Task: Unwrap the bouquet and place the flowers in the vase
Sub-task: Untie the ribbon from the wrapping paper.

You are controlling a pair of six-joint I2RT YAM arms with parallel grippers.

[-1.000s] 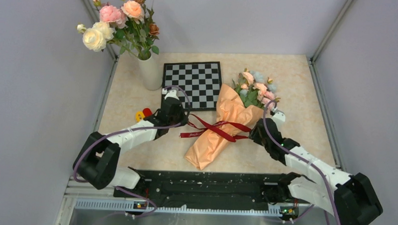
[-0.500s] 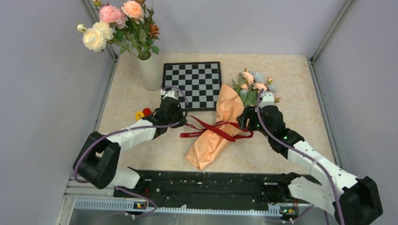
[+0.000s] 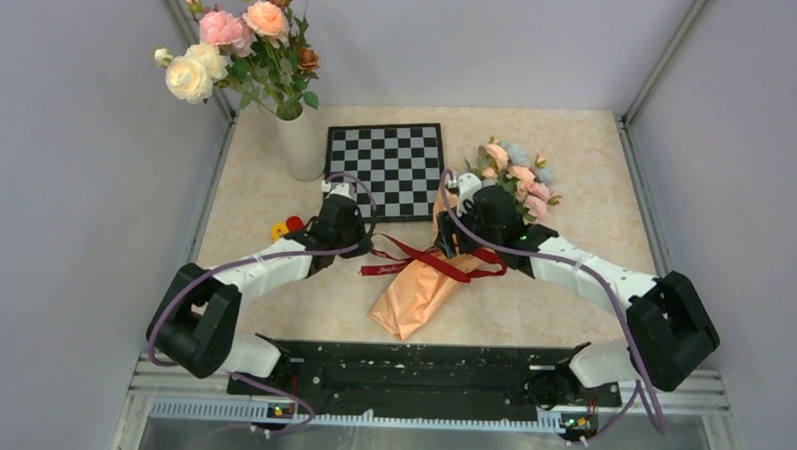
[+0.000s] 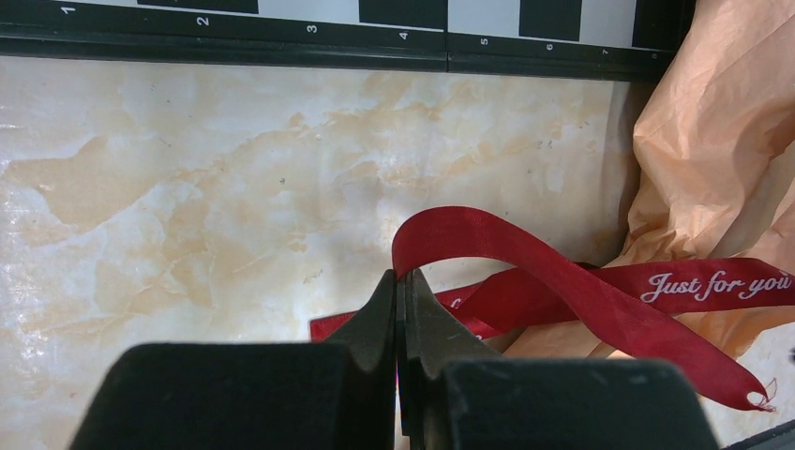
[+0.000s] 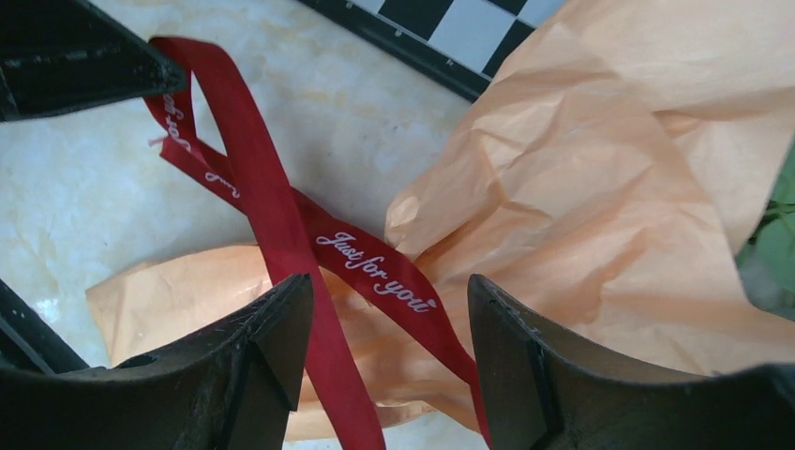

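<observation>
As it lies diagonally, the bouquet [image 3: 417,291] points flowers [image 3: 517,175] far-right.

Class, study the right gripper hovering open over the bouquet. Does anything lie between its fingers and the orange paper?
Yes: the dark red ribbon lies across the bouquet directly below the open right gripper, between its fingers and the paper. The left gripper is shut on that ribbon.
</observation>
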